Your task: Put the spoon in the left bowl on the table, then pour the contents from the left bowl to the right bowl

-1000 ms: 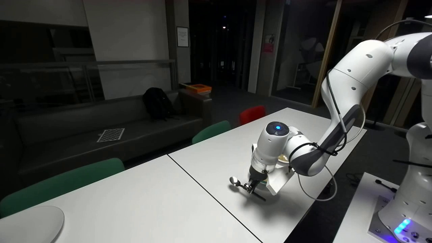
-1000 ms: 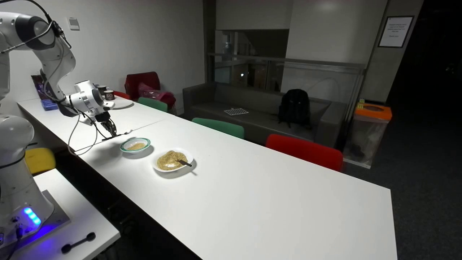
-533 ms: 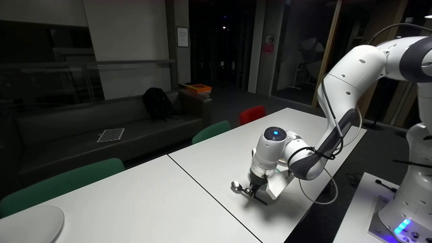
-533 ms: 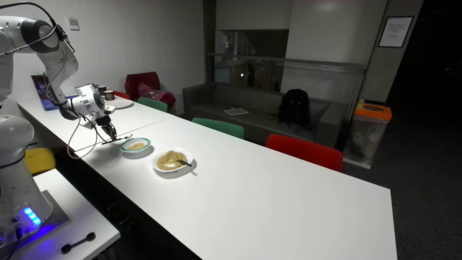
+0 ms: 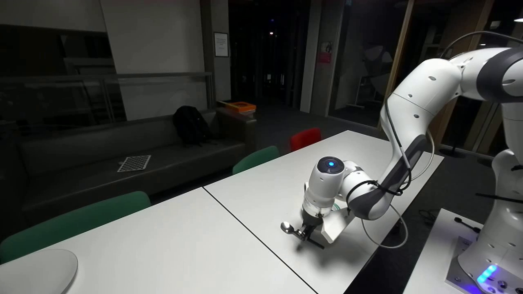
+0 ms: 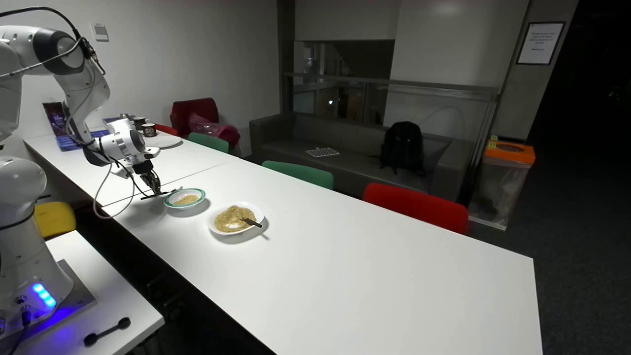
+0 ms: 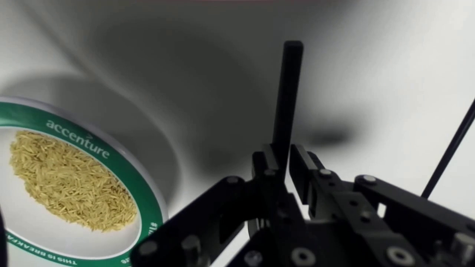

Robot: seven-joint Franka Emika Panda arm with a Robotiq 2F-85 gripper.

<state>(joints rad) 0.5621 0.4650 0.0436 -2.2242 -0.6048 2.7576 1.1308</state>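
Observation:
The spoon (image 5: 287, 227), shiny-headed and dark-handled, lies crosswise between the fingertips of my gripper (image 7: 284, 149), just above the table (image 6: 374, 276). In the wrist view its handle (image 7: 290, 89) rests along one pad, and a thin gap shows between it and the other pad; its head is hidden there. The green-rimmed left bowl (image 7: 126, 171) holds tan rice-like contents (image 7: 72, 181) and stands beside my gripper. In an exterior view the spoon's head overlaps this bowl's far rim; whether they touch I cannot tell. The white right bowl (image 6: 250, 206) sits farther off, also with tan grains.
A dark utensil handle (image 6: 252, 222) sticks out of the right bowl. A cable (image 5: 402, 228) loops beneath the arm. Mugs (image 6: 149, 129) and a large white plate (image 5: 41, 271) stand on the farther table section. Chairs, such as a red one (image 6: 416, 207), line the table's side.
My gripper has come down toward the table and shifted slightly toward the left bowl, carrying the spoon along. Both bowls stand where they were.

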